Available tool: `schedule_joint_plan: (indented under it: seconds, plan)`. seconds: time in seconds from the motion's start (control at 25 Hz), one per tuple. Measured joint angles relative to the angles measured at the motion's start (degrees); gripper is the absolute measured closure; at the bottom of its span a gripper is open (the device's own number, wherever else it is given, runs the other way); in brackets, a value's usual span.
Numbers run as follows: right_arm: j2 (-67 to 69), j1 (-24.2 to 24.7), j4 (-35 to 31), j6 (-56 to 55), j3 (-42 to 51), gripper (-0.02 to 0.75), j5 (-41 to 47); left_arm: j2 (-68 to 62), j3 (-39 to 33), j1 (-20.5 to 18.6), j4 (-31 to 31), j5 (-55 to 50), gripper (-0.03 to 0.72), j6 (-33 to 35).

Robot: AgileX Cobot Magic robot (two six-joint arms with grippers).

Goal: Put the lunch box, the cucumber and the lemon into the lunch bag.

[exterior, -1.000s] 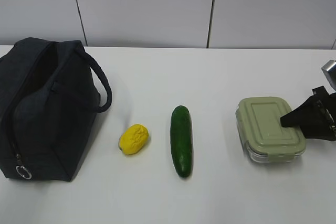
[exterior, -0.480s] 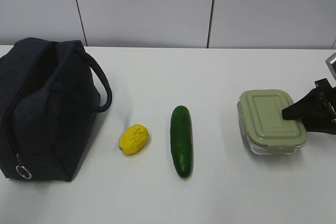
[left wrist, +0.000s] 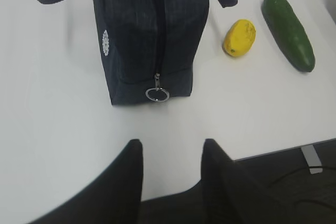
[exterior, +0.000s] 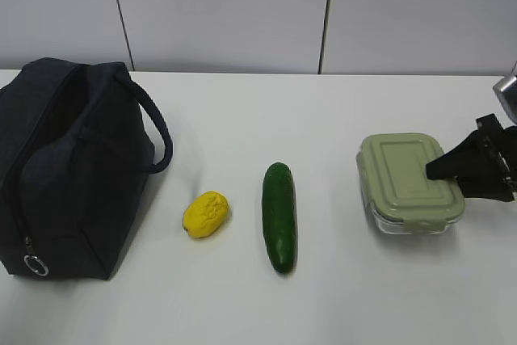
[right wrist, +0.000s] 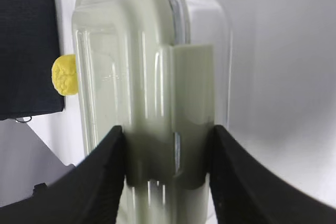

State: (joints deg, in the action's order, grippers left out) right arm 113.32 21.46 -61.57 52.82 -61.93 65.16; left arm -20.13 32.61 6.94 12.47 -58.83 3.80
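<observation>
**Lunch box in our right hand, bag far left**

Lunch box [exterior: 410, 183] sits at the table's [exterior: 242, 119] right end, our right hand [exterior: 452, 169] pinching its right side across the lid. The bag [exterior: 69, 167] stands well apart at the far left; whether it is zipped, we cannot tell. Lemon [exterior: 206, 214] and cucumber [exterior: 279, 216], lying front-to-back, lie between. Our left hand [left wrist: 170, 153] hovers spread and empty near the bag.

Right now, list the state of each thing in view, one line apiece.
lunch box: lid on, lifted off the table, gripped at its right end.
right gripper: shut on the lunch box.
left gripper: open, holding nothing, above the table edge.
lunch bag: zipper pull at the near end; whether zipped, cannot tell.
cucumber: lying on the table, untouched.
lemon: lying between bag and cucumber.
</observation>
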Motion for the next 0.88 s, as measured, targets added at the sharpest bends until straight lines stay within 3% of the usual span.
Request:
schedule_joint_plan:
  seconds: [0.6, 0.88]
  plan:
    - [-5.7, -1.6, -0.2, -2.4, 0.0, 0.387, 0.1, -14.1, 0.5, 0.0, 3.3, 8.4, 0.375, 0.0]
    - [-7.8, -5.3, -0.5, -3.1, 0.1, 0.387, 0.3, -19.0, 3.3, 0.0, 4.1, 11.3, 0.374, 0.0]
